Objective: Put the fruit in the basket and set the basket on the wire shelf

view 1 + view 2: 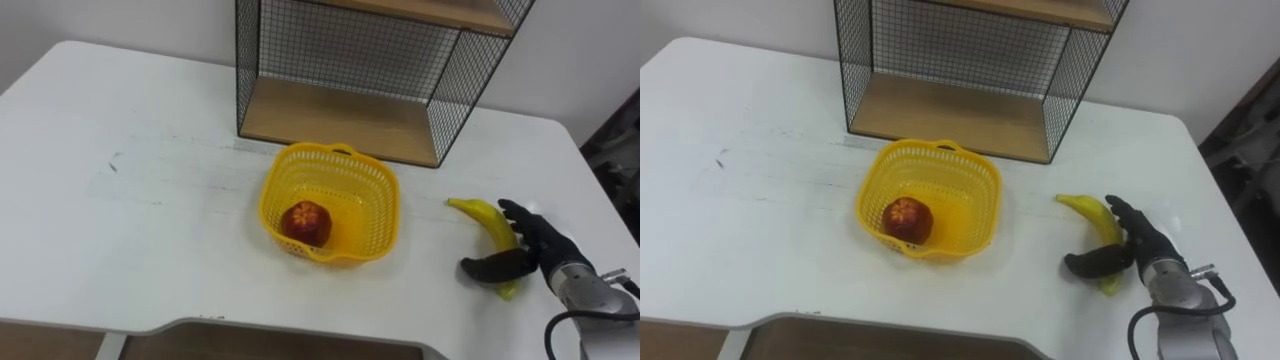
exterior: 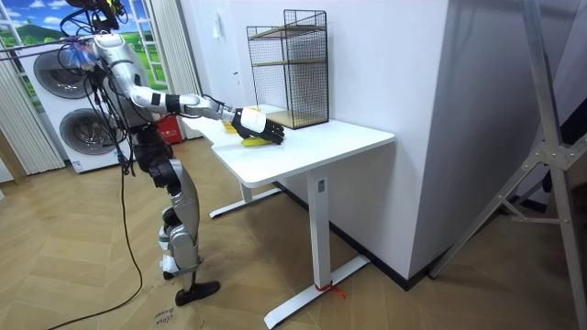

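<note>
Left eye view | red fruit [image 1: 306, 222] lies in yellow basket [image 1: 383, 205] on white table [image 1: 150, 150] | banana [image 1: 485, 215] on table right of basket, right hand [image 1: 540, 245] open round it, not lifted | to do: banana in, basket onto wire shelf [image 1: 340, 120] behind
</note>
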Controlling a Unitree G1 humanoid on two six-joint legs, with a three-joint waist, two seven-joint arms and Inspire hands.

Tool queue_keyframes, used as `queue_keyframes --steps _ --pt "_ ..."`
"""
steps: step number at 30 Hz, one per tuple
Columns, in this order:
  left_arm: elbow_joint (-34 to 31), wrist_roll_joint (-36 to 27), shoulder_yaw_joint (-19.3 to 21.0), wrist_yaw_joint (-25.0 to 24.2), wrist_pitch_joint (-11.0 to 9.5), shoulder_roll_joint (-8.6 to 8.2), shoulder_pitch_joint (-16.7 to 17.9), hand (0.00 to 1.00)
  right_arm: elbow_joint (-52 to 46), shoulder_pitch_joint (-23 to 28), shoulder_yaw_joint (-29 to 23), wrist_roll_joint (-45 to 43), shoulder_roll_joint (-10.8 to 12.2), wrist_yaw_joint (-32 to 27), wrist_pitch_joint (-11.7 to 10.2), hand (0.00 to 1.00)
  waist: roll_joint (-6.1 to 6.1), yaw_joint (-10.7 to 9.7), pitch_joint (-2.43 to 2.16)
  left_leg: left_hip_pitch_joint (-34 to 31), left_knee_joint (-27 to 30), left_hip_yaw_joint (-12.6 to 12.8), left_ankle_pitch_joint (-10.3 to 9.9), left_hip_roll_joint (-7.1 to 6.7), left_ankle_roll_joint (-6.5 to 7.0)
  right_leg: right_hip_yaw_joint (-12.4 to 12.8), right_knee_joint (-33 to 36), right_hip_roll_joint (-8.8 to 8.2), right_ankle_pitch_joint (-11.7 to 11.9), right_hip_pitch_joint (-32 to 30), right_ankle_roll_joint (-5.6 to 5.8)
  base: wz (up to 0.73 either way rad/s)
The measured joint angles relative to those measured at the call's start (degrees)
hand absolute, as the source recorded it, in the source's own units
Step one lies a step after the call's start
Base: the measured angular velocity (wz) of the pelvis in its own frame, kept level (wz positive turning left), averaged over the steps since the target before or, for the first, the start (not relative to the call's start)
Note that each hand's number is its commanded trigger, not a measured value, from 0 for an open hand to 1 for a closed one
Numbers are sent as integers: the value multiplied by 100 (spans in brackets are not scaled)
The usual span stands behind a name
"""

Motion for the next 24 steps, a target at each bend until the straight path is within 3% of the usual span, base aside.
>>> queue_keyframes --steps 11,24 --pt "-18 1 -1 63 57 -1 -21 0 20 -38 -158 -892 -117 -224 13 100 55 23 9 -3 -5 -36 -1 5 -2 -7 8 8 2 10 -4 0" --pt "-146 0 -3 265 85 -10 -42 0 -15 -13 -189 -847 -114 -147 102 100 74 25 0 -2 -1 -48 0 3 -2 -13 18 7 8 7 -11 0"
